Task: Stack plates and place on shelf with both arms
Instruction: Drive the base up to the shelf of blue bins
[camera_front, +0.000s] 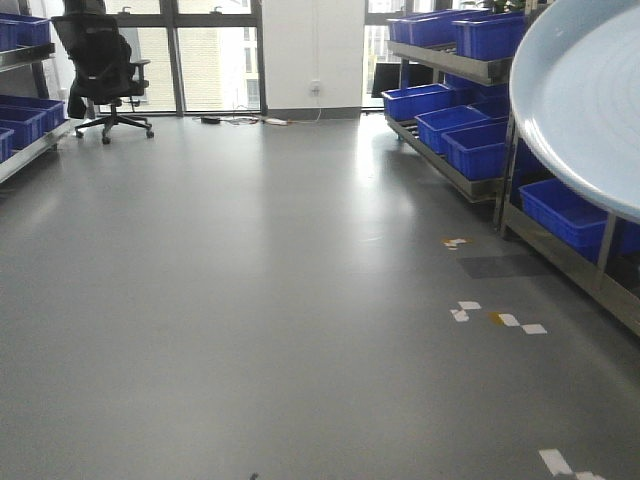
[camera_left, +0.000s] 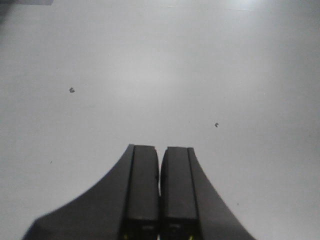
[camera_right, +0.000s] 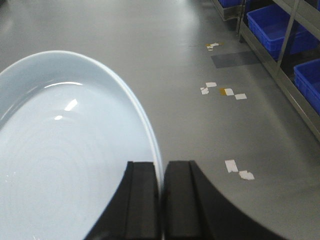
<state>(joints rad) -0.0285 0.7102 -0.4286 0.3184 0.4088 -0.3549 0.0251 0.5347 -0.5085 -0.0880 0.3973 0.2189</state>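
One pale bluish-white plate fills the left of the right wrist view, and my right gripper is shut on its rim. The front view shows the same plate held up in the air at the top right, tilted, above the floor. My left gripper is shut with nothing between its fingers, over a plain pale grey surface. The steel shelf runs along the right wall with blue crates on its levels, and its posts show at the right of the right wrist view. I see only this one plate.
Blue crates fill the right rack, and more sit on a rack at the far left. A black office chair stands by the windows. White tape marks dot the grey floor.
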